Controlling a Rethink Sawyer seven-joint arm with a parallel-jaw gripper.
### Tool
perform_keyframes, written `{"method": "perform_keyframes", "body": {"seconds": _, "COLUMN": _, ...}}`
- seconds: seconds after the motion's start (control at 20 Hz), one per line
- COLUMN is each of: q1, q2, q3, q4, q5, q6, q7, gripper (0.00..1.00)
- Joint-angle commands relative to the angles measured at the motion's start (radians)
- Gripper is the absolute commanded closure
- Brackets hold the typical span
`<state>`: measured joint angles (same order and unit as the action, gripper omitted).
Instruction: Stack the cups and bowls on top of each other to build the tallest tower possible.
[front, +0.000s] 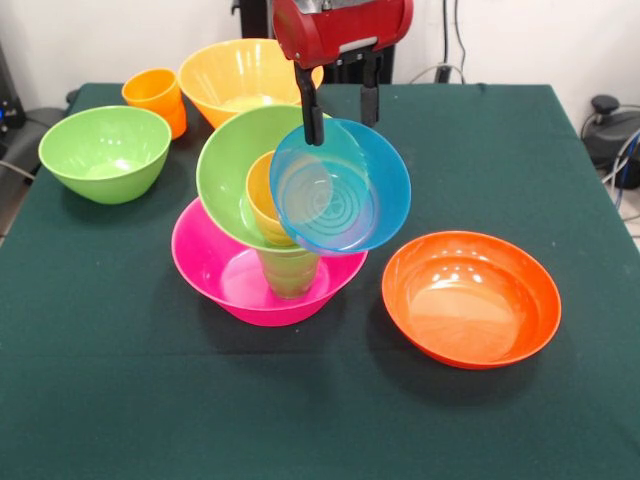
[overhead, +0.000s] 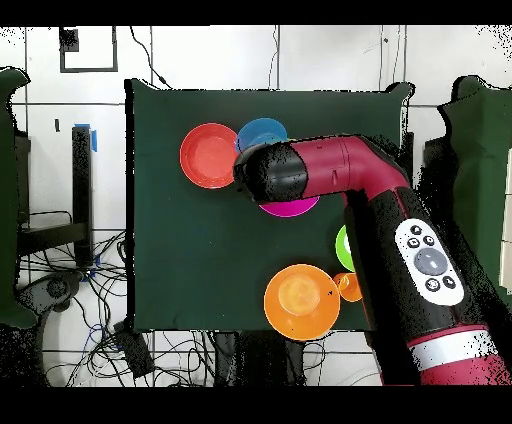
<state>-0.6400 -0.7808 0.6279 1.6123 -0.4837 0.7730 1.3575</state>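
The tower stands mid-table on a pink bowl (front: 225, 272) (overhead: 291, 208). In the pink bowl a green cup (front: 290, 270) carries a tilted light green bowl (front: 232, 170) with a yellow cup (front: 260, 198) inside. A translucent blue bowl (front: 340, 187) (overhead: 262, 132) leans tilted against the front of this stack. My gripper (front: 342, 132) hangs over the blue bowl's upper rim, open. One finger (front: 312, 125) is in front of the rim and the other sits behind it. In the overhead view the arm hides most of the tower.
A red-orange bowl (front: 470, 298) (overhead: 208, 155) lies beside the tower. Farther back are a large orange bowl (front: 240, 78) (overhead: 300, 300), an orange cup (front: 155, 98) (overhead: 348, 287) and a second light green bowl (front: 105, 152) (overhead: 343, 248).
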Motion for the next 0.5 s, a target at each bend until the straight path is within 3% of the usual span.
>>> {"method": "perform_keyframes", "body": {"seconds": 0.05, "q1": 0.014, "q2": 0.052, "q3": -0.016, "q4": -0.007, "q5": -0.024, "q6": 0.071, "q7": -0.050, "gripper": 0.00}}
{"method": "perform_keyframes", "body": {"seconds": 0.5, "q1": 0.019, "q2": 0.052, "q3": -0.029, "q4": 0.018, "q5": -0.041, "q6": 0.051, "q7": -0.034, "gripper": 0.00}}
